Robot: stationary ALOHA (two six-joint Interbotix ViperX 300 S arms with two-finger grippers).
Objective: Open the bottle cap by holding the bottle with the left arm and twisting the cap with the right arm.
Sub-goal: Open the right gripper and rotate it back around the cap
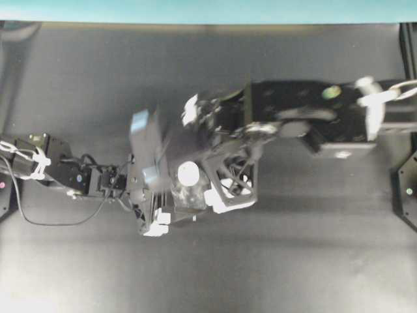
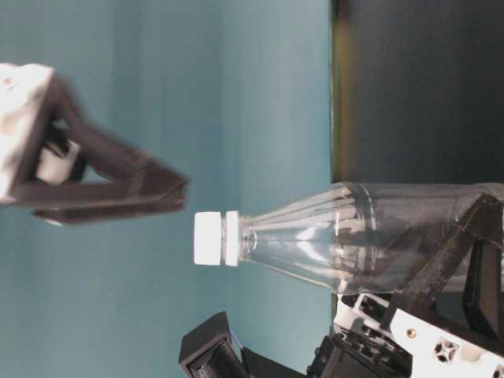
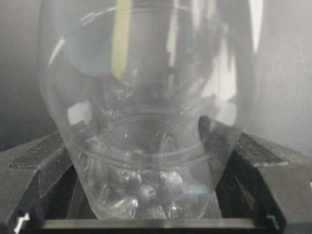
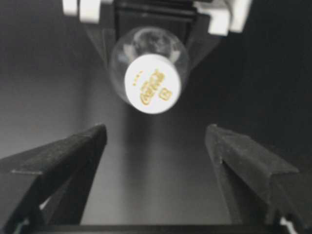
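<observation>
Clear ribbed bottle [image 2: 354, 236], smooth white cap [image 2: 209, 238]

Bottle cap [image 4: 152, 84] is white with gold script logo print on top. Bottle [image 2: 370, 236] is clear, colourless plastic, picking up teal and dark reflections. My right gripper [image 4: 156, 146] fingers are matte black, lattice cutouts visible from overhead. My left gripper [image 3: 146, 146] is black too, with white corner pads. Table [image 1: 208, 274] is dark grey, plain. Backdrop wall [image 2: 157, 94] is flat teal. White cable ties [image 1: 374, 98] on my right arm.
</observation>
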